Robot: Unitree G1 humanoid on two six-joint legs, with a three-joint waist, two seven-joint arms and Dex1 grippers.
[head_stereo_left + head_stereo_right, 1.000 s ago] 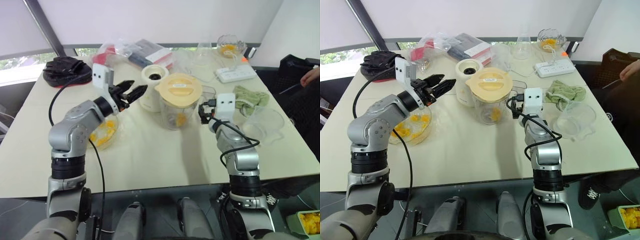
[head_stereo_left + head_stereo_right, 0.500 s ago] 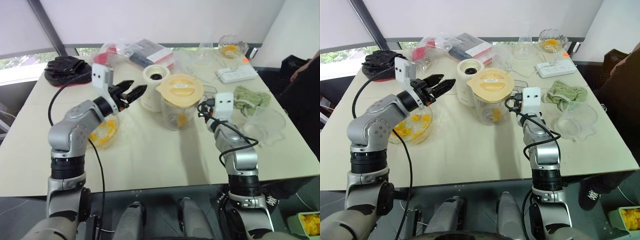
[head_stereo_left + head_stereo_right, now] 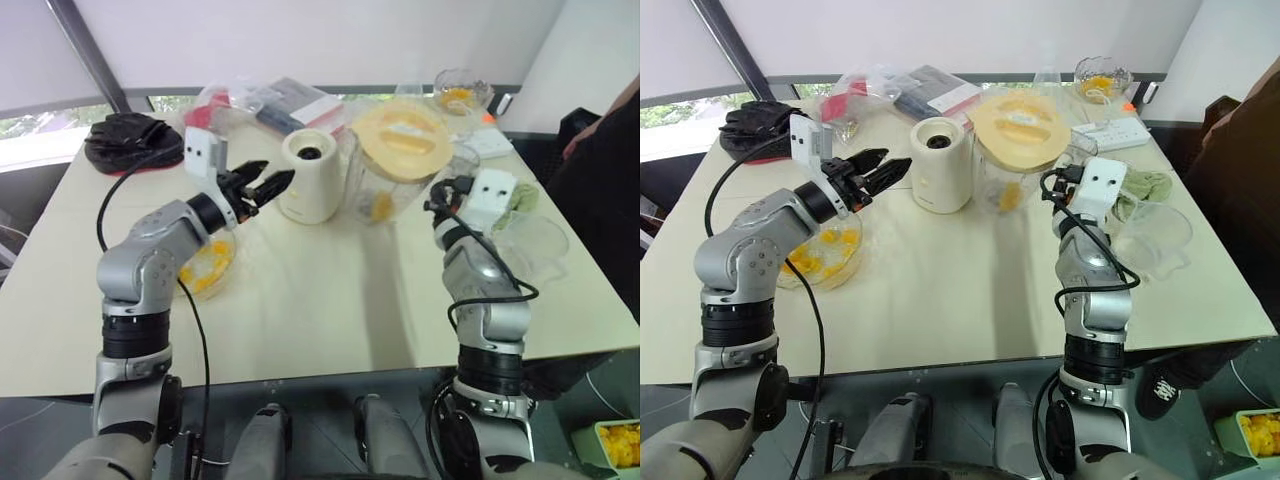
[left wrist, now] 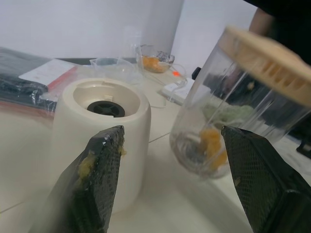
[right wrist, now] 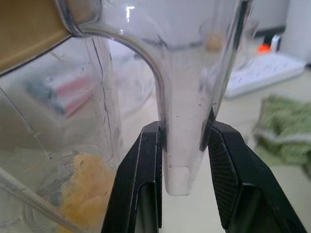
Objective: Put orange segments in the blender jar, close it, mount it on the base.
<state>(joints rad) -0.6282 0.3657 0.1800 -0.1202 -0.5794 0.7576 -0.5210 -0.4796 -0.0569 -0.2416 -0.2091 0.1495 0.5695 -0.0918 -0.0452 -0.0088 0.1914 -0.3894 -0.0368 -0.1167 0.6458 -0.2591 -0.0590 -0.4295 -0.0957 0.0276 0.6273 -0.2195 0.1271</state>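
Lidded clear plastic blender jar [image 3: 392,170], yellow-orange segments [image 5: 86,191] inside, apparently lifted, upper centre; right gripper [image 5: 183,187] clamps its handle; left gripper [image 3: 262,187] wide; cream-white cylindrical base [image 3: 311,175] awaits.

The blender jar [image 3: 385,190] is seen as clear, glossy plastic under a matt pale-orange lid [image 3: 401,139]. The base [image 4: 99,136] is smooth, cream-white plastic. A rough, mesh-like black texture is shown on the fingers [image 5: 226,182]. The green cloth [image 5: 284,133] looks nubby.
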